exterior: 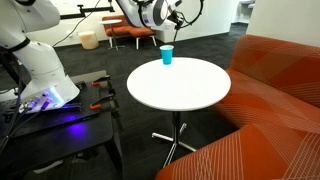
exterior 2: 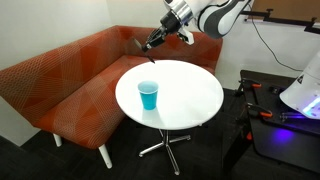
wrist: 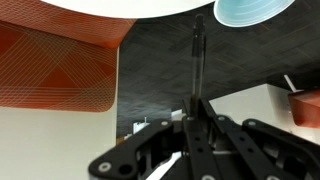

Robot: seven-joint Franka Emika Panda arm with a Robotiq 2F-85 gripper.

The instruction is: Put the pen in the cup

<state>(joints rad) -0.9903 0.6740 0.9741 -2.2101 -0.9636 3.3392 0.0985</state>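
Note:
The small bright blue cup [exterior: 167,56] stands upright near the edge of the round white table [exterior: 185,90]; it shows in both exterior views [exterior 2: 149,96] and at the top of the wrist view [wrist: 250,10]. My gripper [exterior 2: 161,37] is shut on the thin dark pen [wrist: 197,55], which sticks out straight from between the fingertips [wrist: 197,104]. The gripper [exterior: 172,20] hangs in the air high above the table, apart from the cup and higher than it. The pen's tip [exterior 2: 149,46] points down toward the table.
An orange patterned couch [exterior 2: 70,80] curves round one side of the table and also shows in the other views [exterior: 280,90] [wrist: 55,65]. The robot base and a dark cart with red clamps [exterior: 60,105] stand beside the table. Chairs [exterior: 130,33] stand at the back.

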